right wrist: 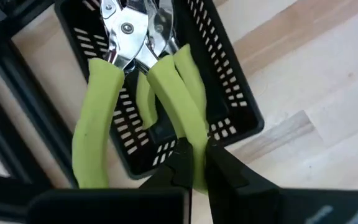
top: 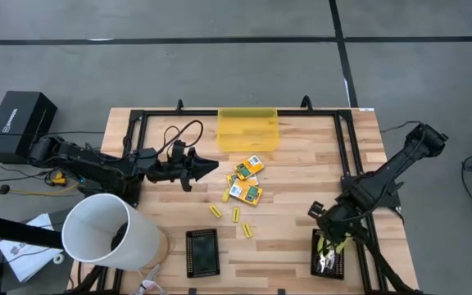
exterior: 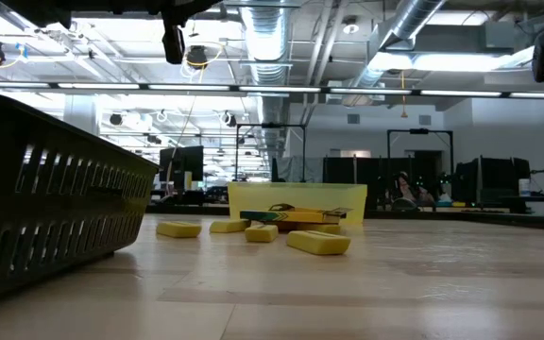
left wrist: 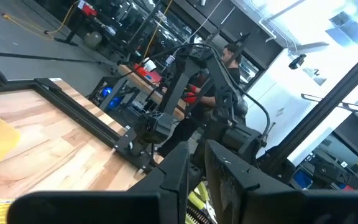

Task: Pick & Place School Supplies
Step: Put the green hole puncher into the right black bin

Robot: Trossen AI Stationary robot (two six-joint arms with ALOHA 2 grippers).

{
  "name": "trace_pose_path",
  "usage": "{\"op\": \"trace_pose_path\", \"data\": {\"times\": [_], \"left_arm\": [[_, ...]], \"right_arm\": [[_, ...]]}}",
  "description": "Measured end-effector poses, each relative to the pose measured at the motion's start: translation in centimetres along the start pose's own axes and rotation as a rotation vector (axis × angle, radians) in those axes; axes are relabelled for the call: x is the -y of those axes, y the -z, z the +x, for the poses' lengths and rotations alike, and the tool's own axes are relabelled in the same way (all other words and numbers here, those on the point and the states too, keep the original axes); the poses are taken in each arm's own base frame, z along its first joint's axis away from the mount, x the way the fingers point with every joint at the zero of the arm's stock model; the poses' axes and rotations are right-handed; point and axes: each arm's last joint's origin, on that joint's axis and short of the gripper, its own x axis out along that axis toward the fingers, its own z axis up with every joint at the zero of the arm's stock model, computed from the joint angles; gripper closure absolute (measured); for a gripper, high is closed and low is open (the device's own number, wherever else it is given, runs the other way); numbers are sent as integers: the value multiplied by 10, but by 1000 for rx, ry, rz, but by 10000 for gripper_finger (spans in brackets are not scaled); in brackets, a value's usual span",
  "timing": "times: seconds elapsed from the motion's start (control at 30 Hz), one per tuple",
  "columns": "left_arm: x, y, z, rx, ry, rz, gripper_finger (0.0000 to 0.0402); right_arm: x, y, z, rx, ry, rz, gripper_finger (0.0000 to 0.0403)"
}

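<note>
On the left we see the left gripper [top: 209, 166] hovering over the table beside the translucent yellow bin [top: 247, 129], with nothing between its fingers; they are slightly apart. Just to its right lie the printed boxes [top: 245, 180], clustered near the bin, and nearer to us the yellow sticks [top: 235, 215] are scattered on the wood; none of these has been put away. The near-left black tray [top: 202, 251] looks empty to us. Farther right, the right gripper [right wrist: 194, 163] is clamped on one yellow-green handle of a metal hand tool [right wrist: 143, 59], holding it over the near-right black tray [right wrist: 232, 93], where a second hand tool [right wrist: 143, 102] seems already to lie beneath. We judge the task to be early: the tools are nearly dealt with, while the boxes and sticks remain.
</note>
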Motion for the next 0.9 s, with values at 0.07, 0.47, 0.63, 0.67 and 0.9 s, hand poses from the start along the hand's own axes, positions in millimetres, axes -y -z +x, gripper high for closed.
{"op": "trace_pose_path", "data": {"times": [0.07, 0.47, 0.63, 0.67, 0.9], "left_arm": [[-1, 1, 0, -7, -7, -5, 353], [-3, 3, 1, -21, -28, -19, 353], [-4, 6, 2, -32, -39, -16, 353], [-5, 7, 2, -37, -43, -15, 353], [-11, 16, 8, -68, -70, -41, 353]], "right_arm": [[3, -1, 2, 32, 12, -10, 392], [14, 5, 18, 95, 48, 23, 393], [15, 9, 29, 114, 53, 34, 393], [15, 11, 31, 110, 51, 41, 393], [13, 17, 39, 101, 29, 52, 393]]}}
